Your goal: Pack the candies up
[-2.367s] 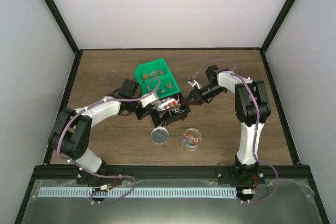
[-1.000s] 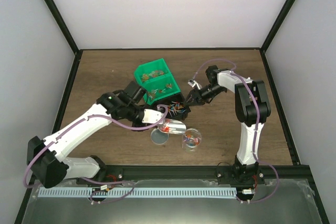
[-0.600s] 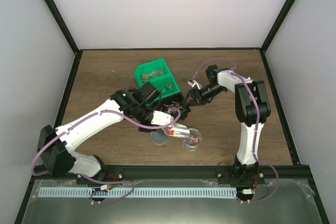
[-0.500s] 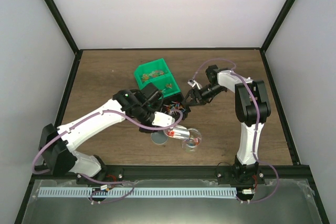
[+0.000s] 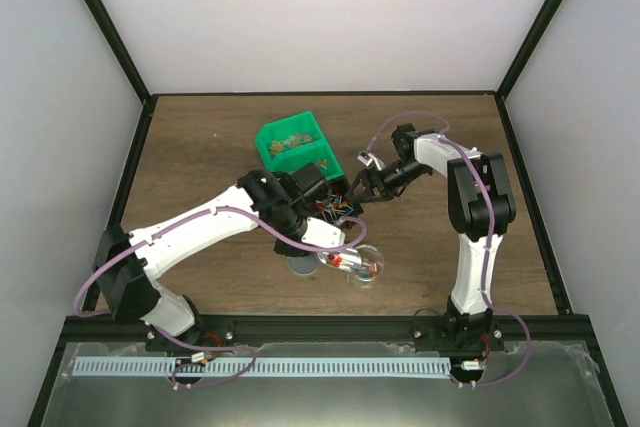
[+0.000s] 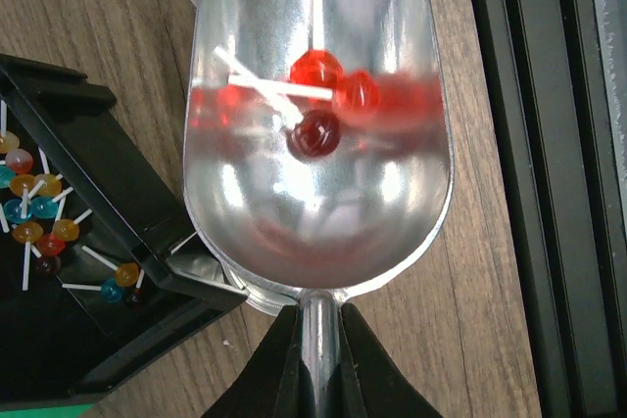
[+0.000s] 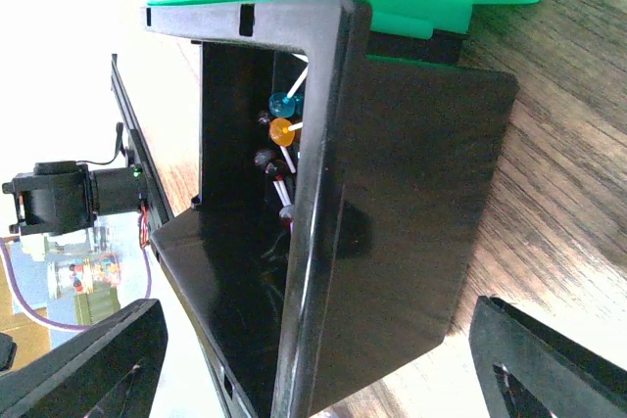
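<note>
The left gripper is shut tight on the handle of the metal scoop. The red lollipops lie in its bowl, straight out past the fingertips. The clear cup is just beyond. The right gripper is wide open and holds nothing.

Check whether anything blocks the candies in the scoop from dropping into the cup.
Nothing visible does. The scoop holding the red candies points its open front at the cup, whose mouth looks uncovered. The grey disc lies on the table beside the cup, not on it.
</note>
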`<action>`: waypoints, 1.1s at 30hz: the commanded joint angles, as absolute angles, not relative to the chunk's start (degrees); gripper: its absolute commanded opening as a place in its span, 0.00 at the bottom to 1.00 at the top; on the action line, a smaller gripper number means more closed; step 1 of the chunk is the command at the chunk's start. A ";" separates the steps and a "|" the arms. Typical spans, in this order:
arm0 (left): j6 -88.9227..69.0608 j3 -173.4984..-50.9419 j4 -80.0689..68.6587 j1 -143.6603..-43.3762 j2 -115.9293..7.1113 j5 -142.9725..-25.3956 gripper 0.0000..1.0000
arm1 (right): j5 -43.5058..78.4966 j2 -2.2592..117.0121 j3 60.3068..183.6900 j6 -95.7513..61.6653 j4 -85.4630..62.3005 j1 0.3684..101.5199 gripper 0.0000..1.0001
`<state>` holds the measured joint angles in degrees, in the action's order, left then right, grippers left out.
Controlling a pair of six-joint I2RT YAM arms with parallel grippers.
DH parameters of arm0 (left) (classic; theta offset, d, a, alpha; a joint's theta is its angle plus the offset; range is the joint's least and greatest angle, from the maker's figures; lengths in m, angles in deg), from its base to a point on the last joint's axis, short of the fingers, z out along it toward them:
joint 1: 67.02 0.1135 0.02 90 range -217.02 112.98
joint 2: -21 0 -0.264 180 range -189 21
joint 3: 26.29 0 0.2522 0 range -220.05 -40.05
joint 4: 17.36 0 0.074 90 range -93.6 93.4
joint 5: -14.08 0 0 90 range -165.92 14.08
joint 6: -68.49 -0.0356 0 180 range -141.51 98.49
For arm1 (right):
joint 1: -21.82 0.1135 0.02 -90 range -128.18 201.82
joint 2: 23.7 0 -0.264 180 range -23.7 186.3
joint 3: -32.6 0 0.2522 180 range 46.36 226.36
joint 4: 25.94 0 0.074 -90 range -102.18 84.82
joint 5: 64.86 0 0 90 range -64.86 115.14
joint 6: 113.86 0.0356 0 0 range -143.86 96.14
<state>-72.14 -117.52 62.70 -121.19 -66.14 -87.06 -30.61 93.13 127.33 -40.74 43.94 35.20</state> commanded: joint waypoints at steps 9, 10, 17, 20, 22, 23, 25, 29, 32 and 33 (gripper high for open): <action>-69.92 -122.71 66.60 -122.88 -69.24 -83.84 0.04 | -32.47 92.58 129.34 -41.05 43.99 35.58 0.90; -70.00 -122.75 66.70 -122.91 -69.28 -83.79 0.04 | -32.56 92.65 129.43 -41.06 43.99 35.55 0.90; -69.08 -123.39 67.36 -122.79 -69.24 -83.49 0.04 | -32.59 92.69 129.60 -40.94 44.07 35.56 0.89; -68.19 -125.11 67.44 -120.08 -68.90 -83.82 0.04 | -32.60 92.49 129.56 -40.98 44.09 35.59 0.88; -67.86 -127.31 67.67 -116.88 -68.69 -84.28 0.04 | -32.59 92.27 129.43 -40.90 44.00 35.54 0.86; -67.88 -128.48 68.39 -115.32 -68.66 -84.61 0.04 | -32.66 92.18 129.42 -40.84 43.91 35.61 0.85; -67.41 -130.68 69.69 -112.89 -68.22 -85.19 0.04 | -32.61 92.14 129.44 -40.71 43.98 35.61 0.84; -63.69 -130.46 70.80 -109.20 -66.81 -83.88 0.04 | -32.46 91.91 129.61 -40.56 44.08 35.56 0.82; -57.88 -129.56 70.89 -106.39 -66.93 -80.80 0.04 | -32.00 91.57 129.51 -40.20 43.68 35.60 0.80; -56.68 -129.53 71.57 -105.89 -67.41 -80.17 0.04 | -31.85 91.50 129.49 -40.09 43.57 35.61 0.79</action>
<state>-64.01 -129.94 69.26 -108.32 -67.86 -83.19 -31.27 93.13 127.36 -40.70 43.92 35.20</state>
